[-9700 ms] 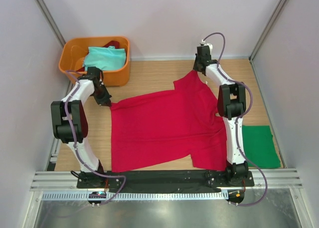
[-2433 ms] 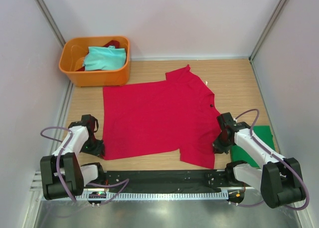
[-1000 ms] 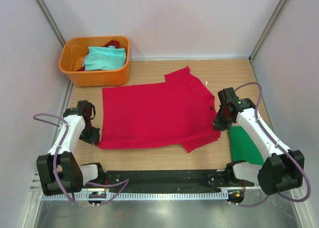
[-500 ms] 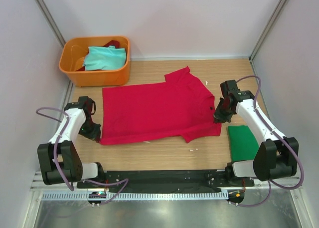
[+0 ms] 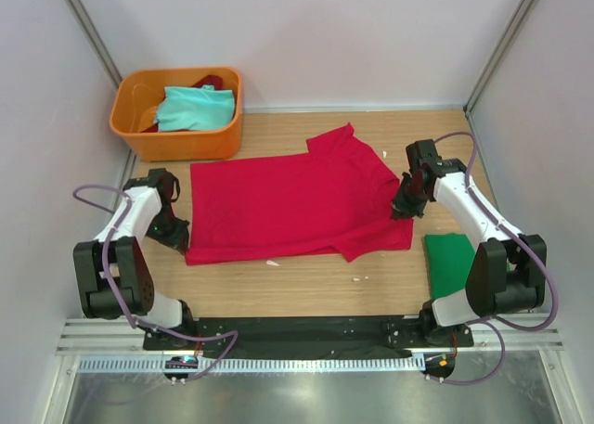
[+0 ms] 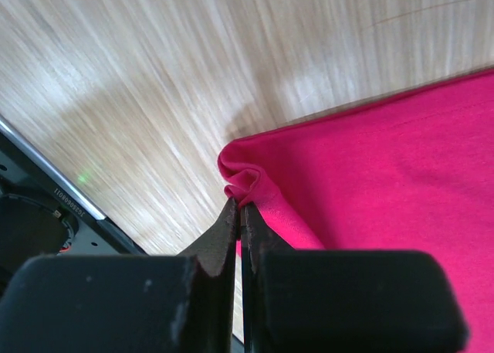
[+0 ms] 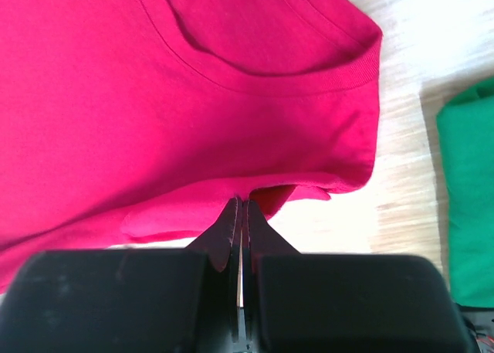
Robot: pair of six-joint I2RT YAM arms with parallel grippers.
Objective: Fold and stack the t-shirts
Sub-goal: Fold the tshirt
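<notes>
The bright red t-shirt (image 5: 288,201) lies spread across the middle of the wooden table, its near edge doubled back. My left gripper (image 5: 176,231) is shut on its near left corner; the left wrist view shows that bunched corner (image 6: 247,179) pinched at the gripper (image 6: 241,206). My right gripper (image 5: 401,209) is shut on the shirt's right edge beside the collar, a fold of red cloth (image 7: 255,184) caught at the gripper (image 7: 243,202). A folded dark green t-shirt (image 5: 447,262) lies at the near right, also showing as a green t-shirt (image 7: 467,198). A pale teal t-shirt (image 5: 193,107) sits in the tub.
The orange tub (image 5: 130,132) stands at the far left corner, with a dark red cloth (image 5: 210,81) behind the teal shirt. Small white scraps (image 5: 272,263) lie on the wood near the shirt's front edge. Grey walls close in left, right and behind.
Both grippers have carried the red shirt's near edge away from the arm bases toward the far side. The shirt now covers a shallower band, and the green shirt is fully uncovered.
</notes>
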